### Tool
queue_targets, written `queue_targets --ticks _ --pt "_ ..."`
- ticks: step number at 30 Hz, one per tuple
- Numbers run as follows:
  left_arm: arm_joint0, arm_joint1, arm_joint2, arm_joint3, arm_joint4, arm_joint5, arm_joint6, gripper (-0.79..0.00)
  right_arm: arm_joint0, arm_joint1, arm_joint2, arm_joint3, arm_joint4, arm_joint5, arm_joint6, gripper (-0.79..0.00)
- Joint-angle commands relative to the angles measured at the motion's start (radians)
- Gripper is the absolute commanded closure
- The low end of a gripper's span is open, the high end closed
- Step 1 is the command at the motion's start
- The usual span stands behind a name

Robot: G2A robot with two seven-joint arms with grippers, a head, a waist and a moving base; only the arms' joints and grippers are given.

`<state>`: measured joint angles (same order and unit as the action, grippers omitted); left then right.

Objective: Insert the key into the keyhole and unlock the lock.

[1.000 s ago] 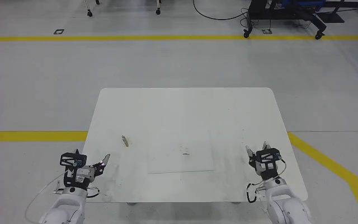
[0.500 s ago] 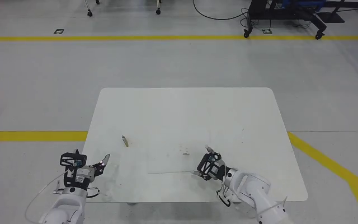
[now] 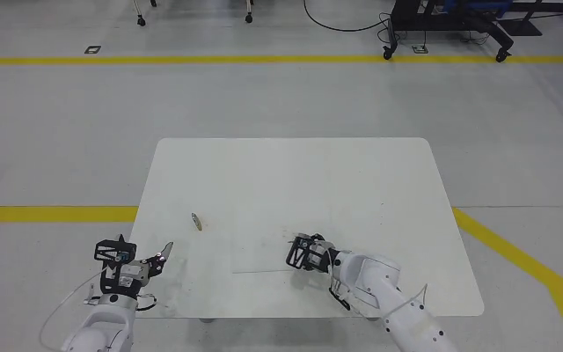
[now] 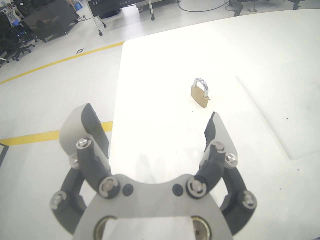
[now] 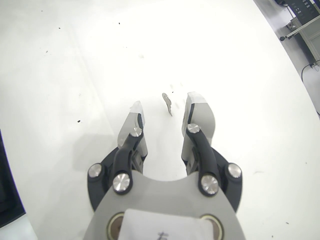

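Now the right gripper [image 5: 166,104] is hovering low over the white table [image 3: 352,176] near its front edge, its jaws standing open and the small silver key [image 5: 167,102] lying flat between the fingertips, not yet pinched. At the table's front left corner, the left gripper [image 4: 155,126] is hanging wide open, holding nothing, while the brass lock [image 4: 200,93] is sitting ahead of it, well apart from the key.

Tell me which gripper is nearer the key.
The right gripper, open around the key. The left gripper is open far off, facing the padlock.
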<state>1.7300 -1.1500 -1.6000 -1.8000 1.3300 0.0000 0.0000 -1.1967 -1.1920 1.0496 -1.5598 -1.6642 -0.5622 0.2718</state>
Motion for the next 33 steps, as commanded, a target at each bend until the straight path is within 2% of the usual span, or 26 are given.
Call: queue_targets --ticks 1,5,7,10,12,13,18,25,28,33 --pt "0.0 0.0 0.0 0.0 0.0 0.0 0.0 -0.785 0.016 -0.005 -0.018 0.01 -0.007 0.01 0.016 -0.382" --pt "0.0 0.0 0.0 0.0 0.0 0.0 0.0 -0.785 0.042 -0.014 -0.051 0.019 -0.021 0.029 0.04 -0.376" --pt "0.0 0.0 0.0 0.0 0.0 0.0 0.0 -0.785 0.053 -0.018 -0.067 0.023 -0.036 0.04 0.053 -0.339" --pt "0.0 0.0 0.0 0.0 0.0 0.0 0.0 -0.785 0.069 -0.025 -0.09 0.033 -0.049 0.05 0.07 -0.231" --pt "0.0 0.0 0.0 0.0 0.0 0.0 0.0 -0.785 0.077 -0.028 -0.101 0.036 -0.06 0.058 0.078 -0.022" --pt "0.0 0.0 0.0 0.0 0.0 0.0 0.0 -0.785 0.08 -0.029 -0.104 0.035 -0.066 0.059 0.08 0.0" --pt "0.0 0.0 0.0 0.0 0.0 0.0 0.0 -0.785 0.066 -0.024 -0.082 0.004 -0.096 0.079 0.081 0.0" --pt "0.0 0.0 0.0 0.0 0.0 0.0 0.0 -0.785 -0.023 0.001 0.008 -0.1 -0.102 0.072 0.026 0.0" --pt "0.0 0.0 0.0 0.0 0.0 0.0 0.0 -0.785 -0.061 0.003 0.044 -0.113 -0.035 0.109 -0.009 0.0" --pt "0.0 0.0 0.0 0.0 0.0 0.0 0.0 -0.785 -0.077 -0.003 0.107 -0.071 0.198 0.141 -0.016 0.0"
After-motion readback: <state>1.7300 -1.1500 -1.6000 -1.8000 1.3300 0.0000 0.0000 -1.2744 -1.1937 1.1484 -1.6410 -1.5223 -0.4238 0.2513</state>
